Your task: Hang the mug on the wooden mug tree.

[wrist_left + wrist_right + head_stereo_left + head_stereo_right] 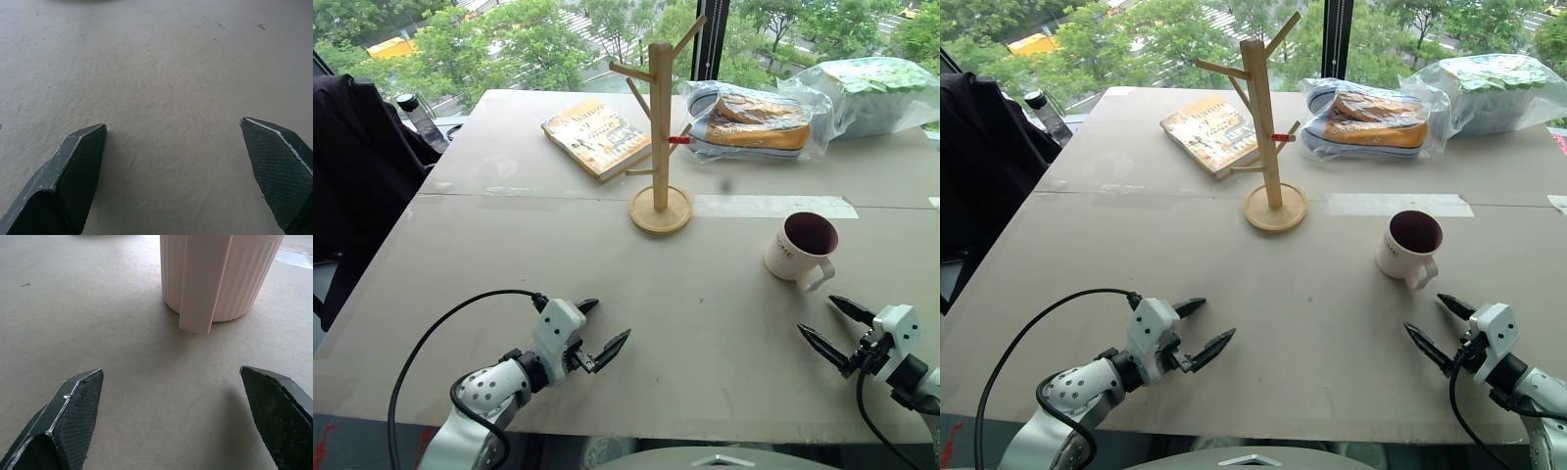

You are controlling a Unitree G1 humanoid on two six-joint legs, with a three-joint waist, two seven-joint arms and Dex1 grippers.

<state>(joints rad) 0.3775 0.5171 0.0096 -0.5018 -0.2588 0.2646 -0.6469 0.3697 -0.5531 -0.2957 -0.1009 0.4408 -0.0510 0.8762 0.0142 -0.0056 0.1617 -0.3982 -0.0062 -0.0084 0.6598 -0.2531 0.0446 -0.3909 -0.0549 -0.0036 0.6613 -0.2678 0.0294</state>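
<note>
a: looks like pre-grasp. right gripper [837,327] wide open just short of mug [800,249], handle facing it. left gripper [600,329] open too, empty.

b: needs closing in on that handle. ribbed cream ceramic, maroon inside, upright on table [705,323]. tree [660,137] well apart, smooth angled wooden pegs.

Cream mug [800,249] stands upright, well apart from the upright wooden mug tree [660,137].
</note>
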